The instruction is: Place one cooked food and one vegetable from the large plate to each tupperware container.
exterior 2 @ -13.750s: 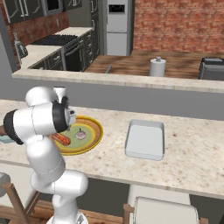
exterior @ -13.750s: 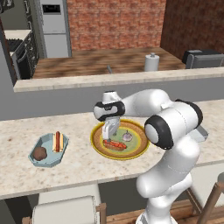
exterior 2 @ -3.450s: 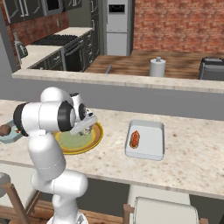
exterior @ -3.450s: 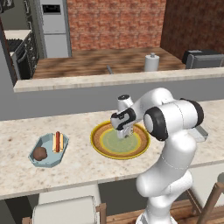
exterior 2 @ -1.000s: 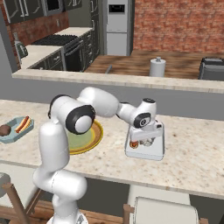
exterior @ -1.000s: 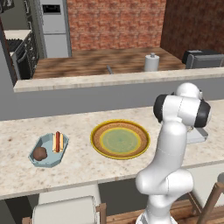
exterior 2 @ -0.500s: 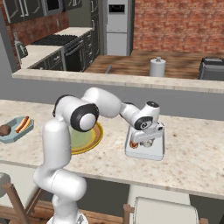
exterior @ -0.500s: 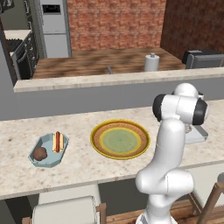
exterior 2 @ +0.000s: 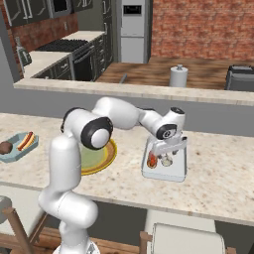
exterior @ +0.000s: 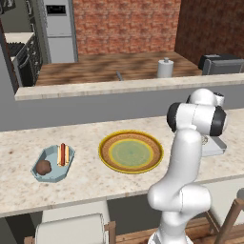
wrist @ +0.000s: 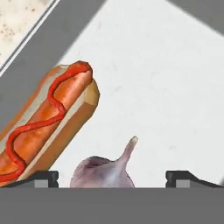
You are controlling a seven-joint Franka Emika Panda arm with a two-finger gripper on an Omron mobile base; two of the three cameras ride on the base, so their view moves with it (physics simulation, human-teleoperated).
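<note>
My gripper [exterior 2: 166, 158] hangs low inside the grey-white rectangular container [exterior 2: 171, 176] on the right of the counter. It is open, and the pale whitish-purple bulb [wrist: 105, 171] lies on the container floor [wrist: 166, 87] between the fingertips, clear of both. A hot dog [wrist: 43, 127] lies beside the bulb [exterior 2: 167, 160], to its left. The light-blue octagonal container [exterior: 51, 164] at the left holds the other hot dog [exterior: 63, 154] and the dark brown lump [exterior: 44, 167]. The large plate [exterior: 131, 151] sits mid-counter with nothing on it.
A raised ledge runs behind the counter, with a paper towel roll [exterior: 165, 68] and a dark toaster [exterior: 221, 63] beyond it. My own arm hides most of the grey-white container [exterior: 215, 147] in the left base view. Stool tops show below the counter's front edge.
The arm has swung from the plate to the grey-white container, bringing the bulb, which now lies beside the hot dog. In the last second the hand has barely moved.
</note>
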